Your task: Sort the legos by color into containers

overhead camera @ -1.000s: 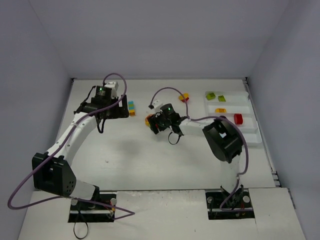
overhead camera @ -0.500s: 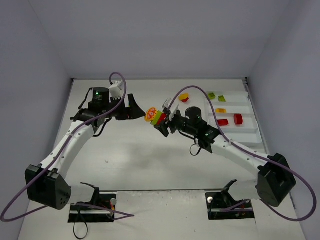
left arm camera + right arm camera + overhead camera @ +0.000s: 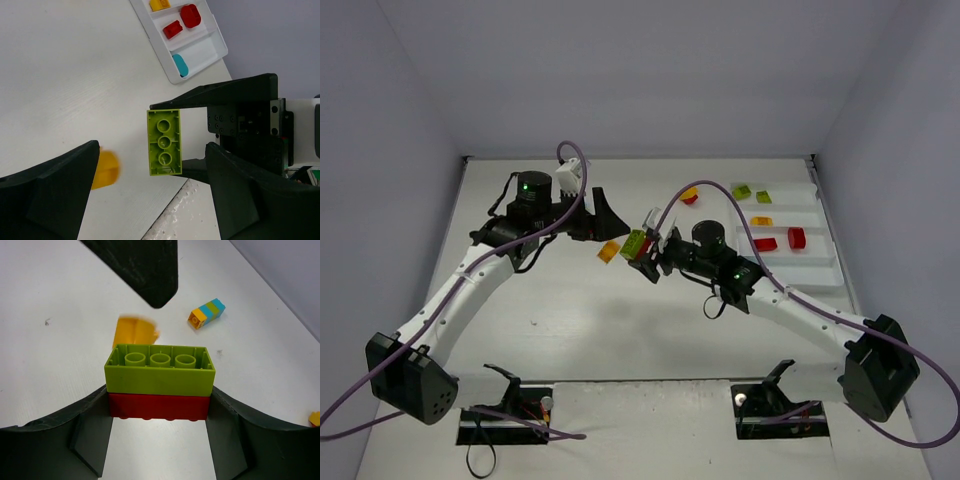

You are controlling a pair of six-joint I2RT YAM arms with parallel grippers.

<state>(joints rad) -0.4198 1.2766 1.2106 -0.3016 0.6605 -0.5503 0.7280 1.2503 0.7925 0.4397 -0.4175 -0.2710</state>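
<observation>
My right gripper [image 3: 645, 252] [image 3: 158, 412] is shut on a two-brick stack, a lime green brick [image 3: 160, 376] on a red brick [image 3: 157, 407], and holds it above the table. The stack also shows in the top view [image 3: 637, 243] and in the left wrist view [image 3: 164, 142]. My left gripper [image 3: 603, 222] [image 3: 151, 147] is open and empty, just left of the stack. A yellow-orange brick [image 3: 609, 251] [image 3: 105, 170] [image 3: 132, 332] is loose below the grippers and blurred. The white tray [image 3: 820, 262] at the right holds green, orange, red and cyan bricks in separate compartments.
A cyan and orange stack [image 3: 206, 312] lies on the table beyond the left gripper. An orange and red brick [image 3: 688, 195] lies left of the tray. Grey walls close in the table on three sides.
The two grippers met at the stack and the left one stayed open. The yellow-orange brick came off the stack and dropped below it.
</observation>
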